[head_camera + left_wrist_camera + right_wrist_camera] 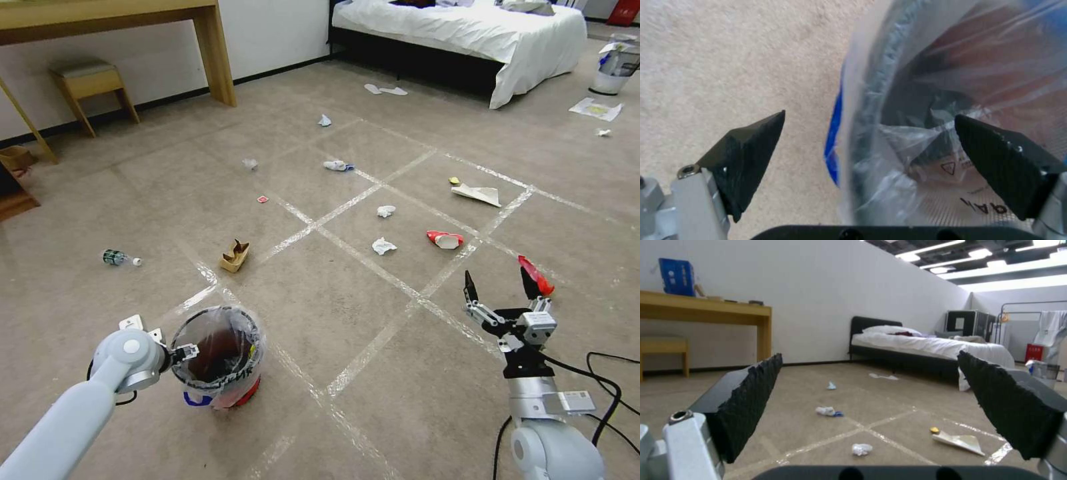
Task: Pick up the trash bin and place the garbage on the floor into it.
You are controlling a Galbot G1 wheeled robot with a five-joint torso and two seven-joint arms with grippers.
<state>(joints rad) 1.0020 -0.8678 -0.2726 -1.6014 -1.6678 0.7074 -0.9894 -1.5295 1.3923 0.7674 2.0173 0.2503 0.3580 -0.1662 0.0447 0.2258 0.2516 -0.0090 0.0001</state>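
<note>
On a beige-brown carpet floor [373,313] crossed by shiny clear tape lines, a small round trash bin [217,357] stands low and to the robot's left. A crinkly clear liner is folded over its rim; its inside is dark reddish. The left gripper [189,351] reaches to the bin's near rim. From the head camera its fingers are hard to make out, but the left wrist camera shows them spread wide, one finger outside over bare carpet and the other inside over the liner, straddling the rim [871,100] without pressing on it.

The right gripper [500,283] hovers above the carpet on the robot's right, fingers spread and holding nothing. A red wrapper [537,275] lies on the floor just beyond it.

Black handwritten letters run along the bin's outside, too curved away to read. The wrist view shows a small printed triangle symbol and partial upside-down lettering on the liner, not legible.

Garbage is scattered ahead: a plastic bottle [120,257], torn brown cardboard [235,255], crumpled white tissues [384,246], a red-and-white cup [445,239] and a folded paper [477,194].

The right wrist camera looks level across the room, showing a white-covered bed [929,345], a wooden desk [706,310] against a white wall, a blue box [676,276] on the desk and ceiling strip lights.
</note>
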